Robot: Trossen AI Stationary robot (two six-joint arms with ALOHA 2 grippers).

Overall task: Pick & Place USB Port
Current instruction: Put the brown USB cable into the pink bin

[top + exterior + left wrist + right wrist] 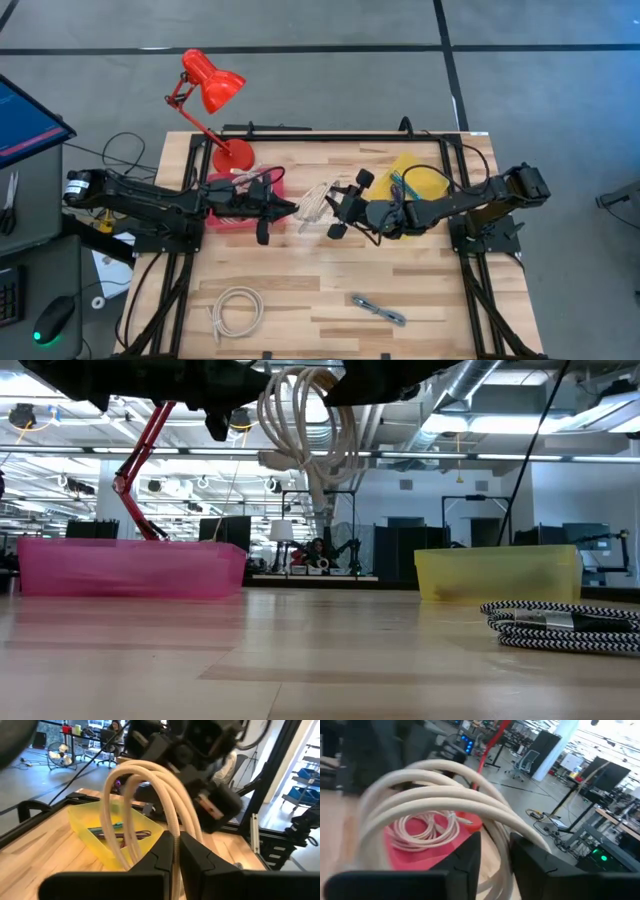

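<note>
A coiled white USB cable (315, 203) hangs in the air above the table's middle, between my two grippers; in the low view the coil (305, 420) is well clear of the wood. My left gripper (292, 210) reaches in from the table's left and is shut on the coil. My right gripper (335, 212) comes from the right and is opening around the same coil. A pink bin (240, 205) sits under the left arm with another white cable (427, 827) lying in it. A yellow bin (420, 185) sits under the right arm. My left gripper (176, 837) pinches a strand of the coil (175, 852) between its two fingers, coming about level from the table's left. The loops (150, 785) arch out beyond the fingers, lifted clear of the table. My right gripper (496, 842) has a strand of the coil (499, 837) between its two fingers (470, 855), coming from the table's right. The loops (435, 795) arch out beyond the fingers toward the pink bin, lifted clear of the table.
A second white coiled cable (235, 308) lies near the table's near-left edge, and a black-and-white braided cable (378, 308) lies near the near edge, toward the right. A red desk lamp (212, 90) stands at the far-left corner. The yellow bin holds dark cables (120, 832).
</note>
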